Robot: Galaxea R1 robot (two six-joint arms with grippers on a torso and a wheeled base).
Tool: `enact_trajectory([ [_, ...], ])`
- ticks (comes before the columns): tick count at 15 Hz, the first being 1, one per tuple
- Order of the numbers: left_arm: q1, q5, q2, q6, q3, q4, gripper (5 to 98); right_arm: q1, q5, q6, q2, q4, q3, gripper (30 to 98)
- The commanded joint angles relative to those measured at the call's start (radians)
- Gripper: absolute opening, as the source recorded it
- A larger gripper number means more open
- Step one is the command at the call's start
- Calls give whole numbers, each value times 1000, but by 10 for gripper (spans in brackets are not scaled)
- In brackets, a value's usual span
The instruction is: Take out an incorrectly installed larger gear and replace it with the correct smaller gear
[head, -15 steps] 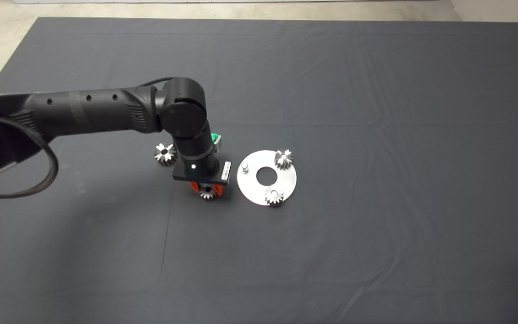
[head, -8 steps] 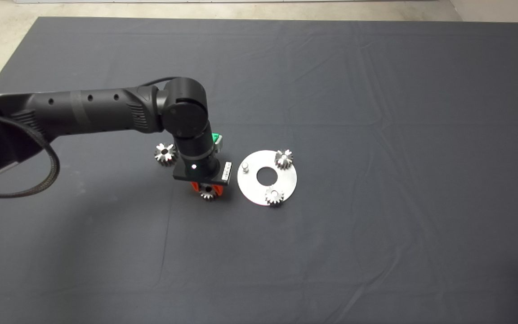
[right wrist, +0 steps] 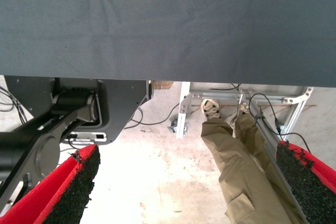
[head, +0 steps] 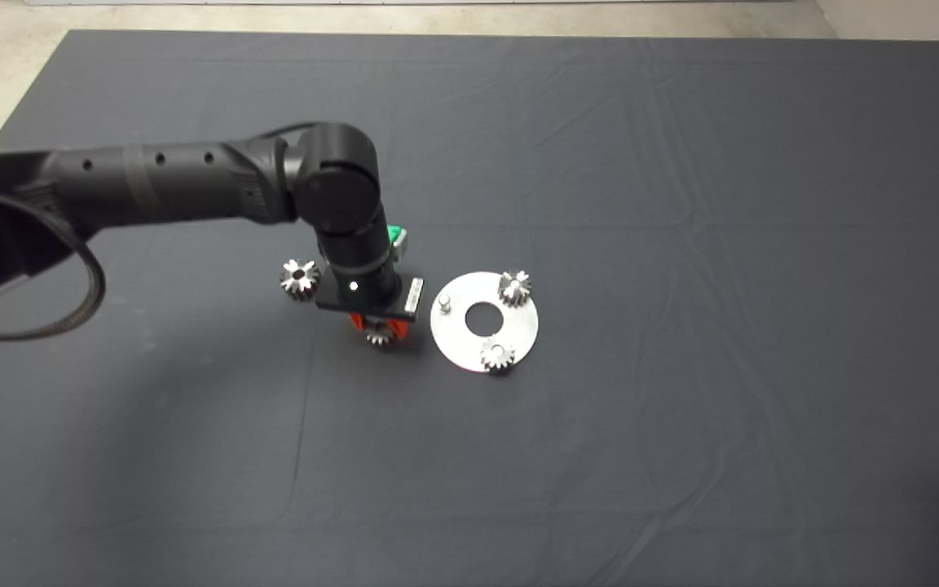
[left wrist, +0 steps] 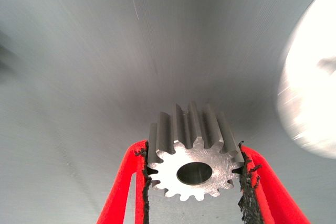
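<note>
the left hand (head: 377, 333) has its red fingers (left wrist: 128, 182) closed on the small, flat, bright silver fine-toothed gear (left wrist: 193, 153), held lifted, bore axis upright. the round, flat silver metal plate (head: 525, 326) lies just beside it, toward the mat's middle, and the bare short steel peg (head: 443, 304) stands on the plate's near edge, the closest part to the hand. two matching small silver gears (head: 513, 287) (head: 498, 356) sit on the plate. the thick, darker steel gear with chunky teeth (head: 299, 279) lies on the dark-matted worktop (head: 681, 204), on the hand's other side. the right hand (right wrist: 189, 187), parked off the mat's edge, is wide open, empty.
</note>
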Motion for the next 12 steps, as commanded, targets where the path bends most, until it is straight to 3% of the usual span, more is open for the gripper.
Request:
enact_trajectory([
  [1, -44, 12, 4, 6, 7, -39, 309, 8, -18, 12, 1, 32, 0, 886],
  [6, -46, 7, 33, 20, -9, -51, 309, 8, -18, 38, 21, 33, 0, 886],
  [9, -39, -13, 80, 25, -75, -50, 309, 8, -18, 43, 45, 32, 0, 886],
  [12, -38, -13, 121, 33, -123, -47, 308, 8, -18, 43, 43, 32, 0, 886],
])
